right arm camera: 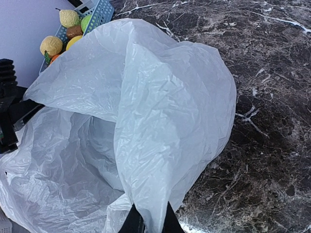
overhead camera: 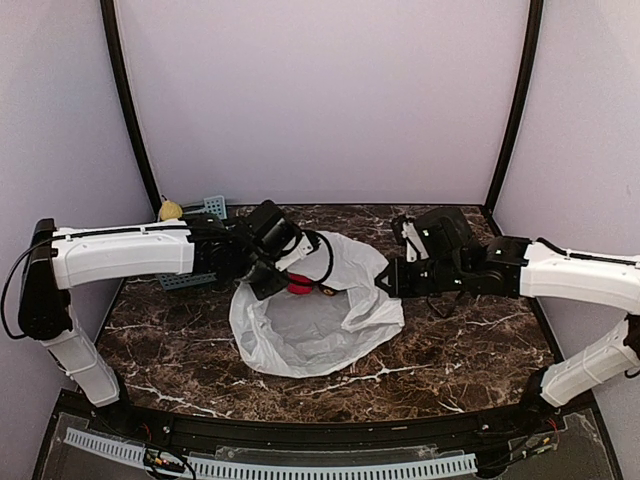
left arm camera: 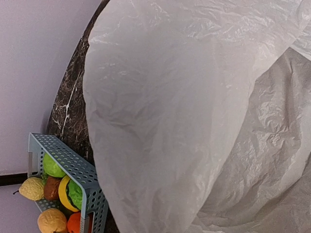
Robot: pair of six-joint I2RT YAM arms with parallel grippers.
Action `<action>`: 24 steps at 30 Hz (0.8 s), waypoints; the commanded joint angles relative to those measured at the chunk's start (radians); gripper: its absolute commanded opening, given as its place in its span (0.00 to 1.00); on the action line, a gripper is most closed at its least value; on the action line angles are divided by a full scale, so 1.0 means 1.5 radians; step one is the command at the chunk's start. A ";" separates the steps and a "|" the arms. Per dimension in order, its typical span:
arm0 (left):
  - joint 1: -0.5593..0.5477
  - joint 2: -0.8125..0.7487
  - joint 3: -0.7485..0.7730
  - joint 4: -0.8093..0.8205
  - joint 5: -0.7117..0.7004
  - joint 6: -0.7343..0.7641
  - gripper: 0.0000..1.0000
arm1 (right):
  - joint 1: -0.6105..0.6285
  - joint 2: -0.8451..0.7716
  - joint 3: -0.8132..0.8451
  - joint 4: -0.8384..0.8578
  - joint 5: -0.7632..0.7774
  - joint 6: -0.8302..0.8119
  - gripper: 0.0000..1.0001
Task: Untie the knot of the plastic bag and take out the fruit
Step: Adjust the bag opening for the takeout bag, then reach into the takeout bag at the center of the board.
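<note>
plastic bag [overhead camera: 320,335]: white, thin, crinkled film; lying on the table [overhead camera: 460,350] at mid-field, between the two arms; mouth wide open toward the overhead camera, the inside showing grey; in the left wrist view the film [left arm camera: 170,121] fills about the right two thirds of the frame
left gripper [overhead camera: 270,282]: at the left rear part of the plastic bag's rim; its fingers are not seen in its own wrist view, which the film largely covers; jaws pressed together; whether any plastic lies between them cannot be told
right gripper [right arm camera: 149,224]: at the right part of the rim [overhead camera: 385,283]; two dark fingertips [right arm camera: 132,224] closed on a fold of the film; the fold [right arm camera: 160,97] runs away from between them as a broad raised ridge above the open mouth
fruit [left arm camera: 51,221]: some inside the plastic bag, others heaped in the basket; tan, brown, yellow, green and orange pieces, each round; also seen at the upper left of the right wrist view [right arm camera: 51,45]
basket [left arm camera: 73,162]: blue, perforated walls; at the left rear of the table, behind the left arm [overhead camera: 213,207]; close to the film, though whether the two touch cannot be told
red object [overhead camera: 298,285]: just beside the left gripper inside the plastic bag; a piece of fruit, too small to tell which
table: dark brown marble pattern with white veins
</note>
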 commanded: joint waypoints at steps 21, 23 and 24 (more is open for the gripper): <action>0.021 -0.071 -0.065 0.126 0.294 -0.304 0.01 | -0.007 -0.203 -0.017 0.042 -0.046 -0.131 0.84; 0.030 -0.079 -0.078 0.139 0.314 -0.313 0.01 | 0.006 -0.212 -0.029 0.066 -0.065 -0.136 0.80; 0.035 -0.081 -0.083 0.142 0.329 -0.315 0.01 | 0.015 -0.208 -0.034 0.080 -0.070 -0.136 0.78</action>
